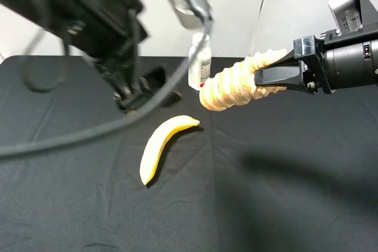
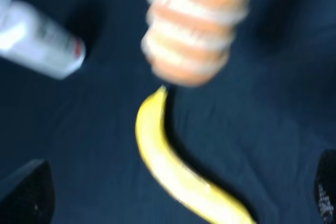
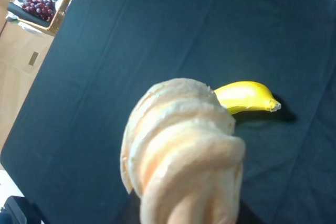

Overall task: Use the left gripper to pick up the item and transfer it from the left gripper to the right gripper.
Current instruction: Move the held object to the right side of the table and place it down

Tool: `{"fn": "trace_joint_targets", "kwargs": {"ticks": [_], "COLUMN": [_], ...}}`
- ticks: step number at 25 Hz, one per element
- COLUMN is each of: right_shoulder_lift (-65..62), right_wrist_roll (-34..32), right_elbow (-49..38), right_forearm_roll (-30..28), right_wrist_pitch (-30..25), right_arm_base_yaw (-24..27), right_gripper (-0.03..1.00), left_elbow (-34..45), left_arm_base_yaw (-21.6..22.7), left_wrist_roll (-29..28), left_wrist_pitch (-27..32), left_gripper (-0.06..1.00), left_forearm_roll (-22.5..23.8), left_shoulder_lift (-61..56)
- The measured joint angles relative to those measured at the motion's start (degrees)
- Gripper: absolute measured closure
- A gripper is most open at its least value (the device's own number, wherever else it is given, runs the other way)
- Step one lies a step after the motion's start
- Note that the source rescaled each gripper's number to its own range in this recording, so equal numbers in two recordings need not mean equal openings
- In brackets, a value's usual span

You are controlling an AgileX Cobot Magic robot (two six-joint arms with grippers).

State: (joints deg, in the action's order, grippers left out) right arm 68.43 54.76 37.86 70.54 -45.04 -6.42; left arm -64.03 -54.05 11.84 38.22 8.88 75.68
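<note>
The item, a tan ridged spiral roll (image 1: 233,87), hangs in the air over the table, held at its narrow end by my right gripper (image 1: 261,78), whose black fingers (image 1: 277,74) are shut on it. In the right wrist view the roll (image 3: 184,150) fills the foreground and hides the fingers. My left gripper (image 1: 144,90) is blurred, to the left of the roll and apart from it. Its fingertips (image 2: 29,192) stand wide apart with nothing between them. The roll (image 2: 197,30) shows blurred ahead in the left wrist view.
A yellow banana (image 1: 162,146) lies on the black cloth (image 1: 283,193) below the roll, also in both wrist views (image 2: 173,166) (image 3: 244,97). A white bottle (image 1: 199,63) stands behind. Loose black cables (image 1: 71,137) hang from the left arm. A basket with grapes (image 3: 37,6) sits beyond the table's edge.
</note>
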Motion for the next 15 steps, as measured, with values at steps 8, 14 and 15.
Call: {"fn": "trace_joint_targets", "kwargs": {"ticks": [8, 14, 15], "right_shoulder_lift": [0.0, 0.0, 0.0], "right_wrist_roll": [-0.2, -0.2, -0.2], "right_elbow": [0.0, 0.0, 0.0], "right_forearm_roll": [-0.3, -0.6, -0.7], "right_wrist_pitch": [0.0, -0.6, -0.9], "right_arm_base_yaw": [0.0, 0.0, 0.0], "right_gripper": [0.95, 0.95, 0.95], "left_elbow": [0.0, 0.2, 0.7], "left_arm_base_yaw": [0.0, 0.0, 0.0], "left_wrist_roll": [-20.9, -23.6, -23.6], "left_wrist_pitch": [17.5, 25.0, 25.1], "left_gripper": [-0.06, -0.06, -0.06], "left_forearm_roll": [8.6, 9.5, 9.5], "left_shoulder_lift": [-8.9, -16.4, -18.1]}}
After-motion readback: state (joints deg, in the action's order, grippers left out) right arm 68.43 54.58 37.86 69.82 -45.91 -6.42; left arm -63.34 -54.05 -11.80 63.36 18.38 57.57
